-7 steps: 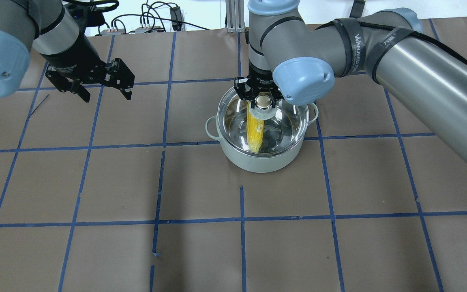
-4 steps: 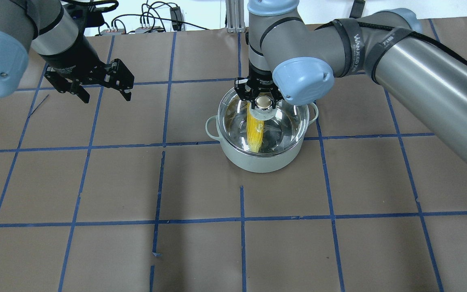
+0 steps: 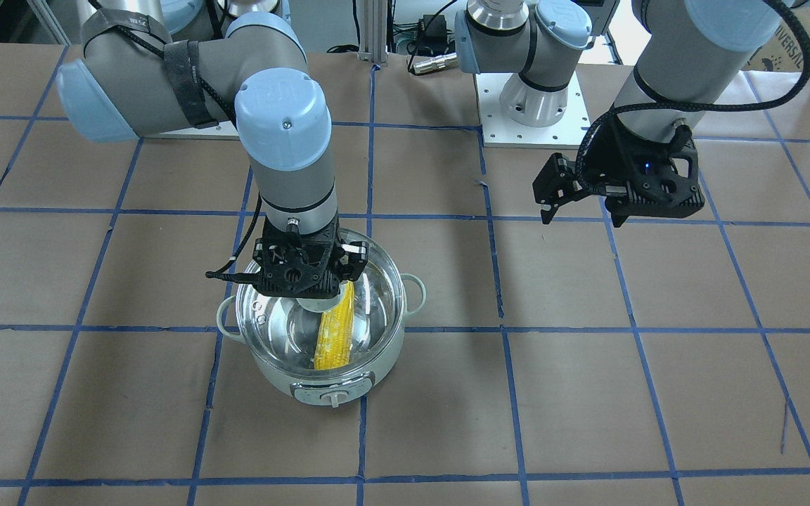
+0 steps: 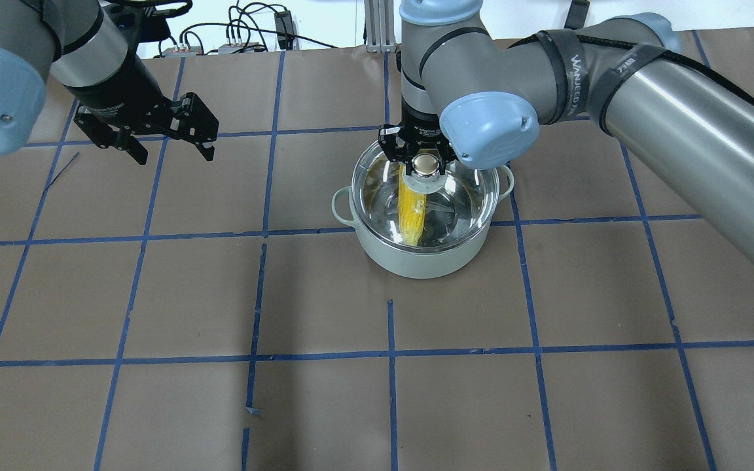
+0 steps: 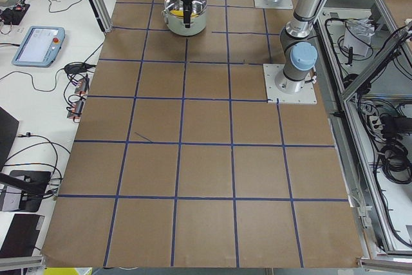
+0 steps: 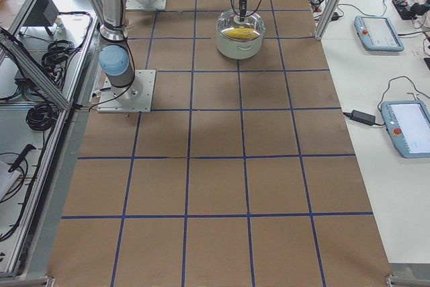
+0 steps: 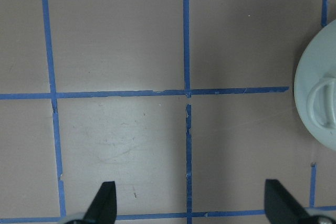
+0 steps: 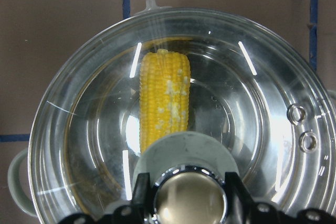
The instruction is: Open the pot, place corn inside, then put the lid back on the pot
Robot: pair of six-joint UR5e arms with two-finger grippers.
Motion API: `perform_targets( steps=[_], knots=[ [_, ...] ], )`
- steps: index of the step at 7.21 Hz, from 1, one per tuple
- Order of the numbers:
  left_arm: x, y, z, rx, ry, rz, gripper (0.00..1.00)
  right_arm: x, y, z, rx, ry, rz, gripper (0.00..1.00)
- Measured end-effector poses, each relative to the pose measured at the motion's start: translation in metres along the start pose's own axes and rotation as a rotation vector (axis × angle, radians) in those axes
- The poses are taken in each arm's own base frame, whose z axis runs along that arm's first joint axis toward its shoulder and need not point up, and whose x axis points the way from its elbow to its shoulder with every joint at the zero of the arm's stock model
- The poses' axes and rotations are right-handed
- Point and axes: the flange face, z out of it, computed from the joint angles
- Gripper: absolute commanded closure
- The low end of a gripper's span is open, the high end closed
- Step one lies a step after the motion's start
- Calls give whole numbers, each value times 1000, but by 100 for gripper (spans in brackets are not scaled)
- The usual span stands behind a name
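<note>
**Covered and clamped**

We see the round pale mint-white electric pot (image 4: pixel 416 265) standing on the brown paper-covered bench (image 4: pixel 324 405) with its blue tape grid. In the overhead view it is slightly toward 1 o'clock from the middle. Its two small loop handles (image 4: pixel 341 204) sit at about 9 and 3 o'clock there. In the front-facing view its control panel (image 3: pixel 335 396) faces 6 o'clock.

The round clear glass lid (image 4: pixel 465 196), with its pale grey-green centre base, covers the pot's mouth, and its rim is lined up with the pot's rim all round. Through the glass we see the yellow corn cob with pale patches (image 4: pixel 412 212) lying inside the pot on the shiny steel floor. In the overhead view the corn runs from 12 to 6 o'clock, with its narrower end at 6. In the right wrist view two small vent holes (image 8: pixel 297 113) show near the lid's rim at 3 o'clock.

The right claw (image 4: pixel 424 165) comes straight down over the lid's centre and is clenched on the lid's shiny round knob (image 8: pixel 190 200). In the right wrist view its black fingers (image 8: pixel 140 195) press against the knob on both sides.

The left claw (image 4: pixel 173 156) hangs at about 10 o'clock from the pot in the overhead view, well apart from it and above bare bench. It is released, its jaws spread wide with nothing between them. Its own wrist view shows only paper and tape between the fingertips, and the pot's edge with one loop handle shows at 3 o'clock.
</note>
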Motion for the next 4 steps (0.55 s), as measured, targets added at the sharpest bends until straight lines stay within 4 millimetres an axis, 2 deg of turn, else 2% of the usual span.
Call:
perform_targets(
  steps=[1,2,3,4],
  knots=[
    [1,4,-5,5,-1,2,0,0,0,1,-1,0,0,60],
    [1,8,-9,4,-1,3,0,0,-1,2,-2,1,0,40],
    [2,9,-10,2,1,4,0,0,-1,3,-2,2,-1,37],
    [2,10,-10,0,2,6,0,0,-2,2,0,4,-2,30]
  ],
)
